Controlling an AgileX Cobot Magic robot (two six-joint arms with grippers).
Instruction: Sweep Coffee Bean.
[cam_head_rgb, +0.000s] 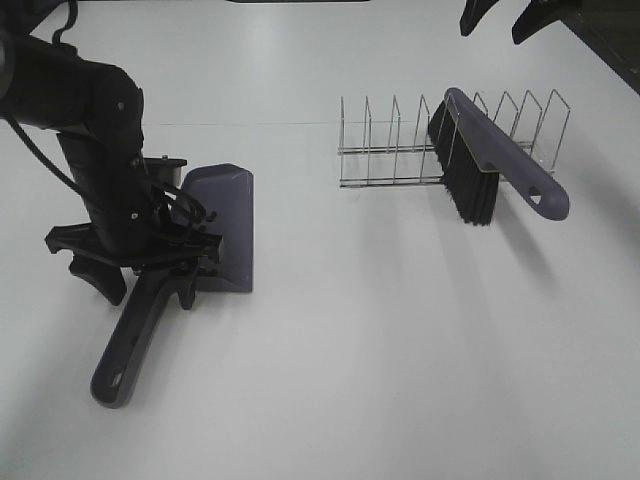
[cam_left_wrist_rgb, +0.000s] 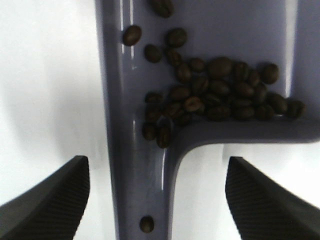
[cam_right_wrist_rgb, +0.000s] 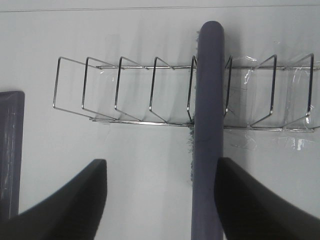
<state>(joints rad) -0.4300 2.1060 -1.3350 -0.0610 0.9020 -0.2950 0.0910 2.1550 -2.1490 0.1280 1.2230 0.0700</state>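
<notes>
The coffee beans (cam_left_wrist_rgb: 215, 95) lie heaped inside the purple-grey dustpan (cam_head_rgb: 222, 222), against its back wall, with one more on the handle (cam_left_wrist_rgb: 146, 223). The dustpan rests flat on the white table at the left. My left gripper (cam_head_rgb: 150, 297) straddles the dustpan's handle (cam_head_rgb: 128, 355), open, with both fingers clear of it. The brush (cam_head_rgb: 495, 165) leans in a wire rack (cam_head_rgb: 390, 150) at the right, bristles down. At the top right, well above the brush, my right gripper (cam_head_rgb: 497, 22) hangs open; the brush handle (cam_right_wrist_rgb: 207, 125) shows between its fingers.
The wire rack (cam_right_wrist_rgb: 120, 90) has several empty slots to the left of the brush. Bare white table (cam_head_rgb: 380, 350) stretches between dustpan and rack and toward the front edge.
</notes>
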